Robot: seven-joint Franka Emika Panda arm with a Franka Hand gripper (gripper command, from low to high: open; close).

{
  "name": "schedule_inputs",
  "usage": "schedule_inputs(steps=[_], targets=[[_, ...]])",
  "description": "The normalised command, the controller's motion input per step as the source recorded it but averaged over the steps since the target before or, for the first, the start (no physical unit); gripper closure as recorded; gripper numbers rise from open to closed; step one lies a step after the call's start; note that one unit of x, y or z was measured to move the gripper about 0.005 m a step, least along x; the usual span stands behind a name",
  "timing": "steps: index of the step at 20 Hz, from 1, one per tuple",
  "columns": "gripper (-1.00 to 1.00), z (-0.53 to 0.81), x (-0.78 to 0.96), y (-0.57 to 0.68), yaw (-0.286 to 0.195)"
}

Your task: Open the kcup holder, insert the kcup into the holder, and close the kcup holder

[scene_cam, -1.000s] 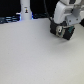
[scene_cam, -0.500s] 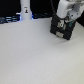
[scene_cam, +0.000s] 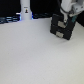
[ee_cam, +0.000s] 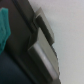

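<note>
The kcup holder [scene_cam: 59, 28] is a black boxy block at the back of the white table, toward the exterior view's right. The wrist view shows it close up, with two grey panels [ee_cam: 44, 26] [ee_cam: 46, 56] on its front, both standing out. My gripper [scene_cam: 64, 17] comes down from above and sits right at the holder's top; its fingers blur into the black block. A teal-green patch [scene_cam: 74, 17] [ee_cam: 4, 27] beside the gripper is part of its fingers. The blur hides whether the kcup is held.
A white bottle-shaped object [scene_cam: 25, 9] stands at the back, toward the exterior view's left, with dark clutter [scene_cam: 9, 20] along the back edge. The white table [scene_cam: 35, 55] stretches in front of the holder.
</note>
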Motion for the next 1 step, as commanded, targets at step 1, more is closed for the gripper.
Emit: schedule_inputs(steps=[1], targets=[[-1.00,0.42,0.18,0.01,-0.009]])
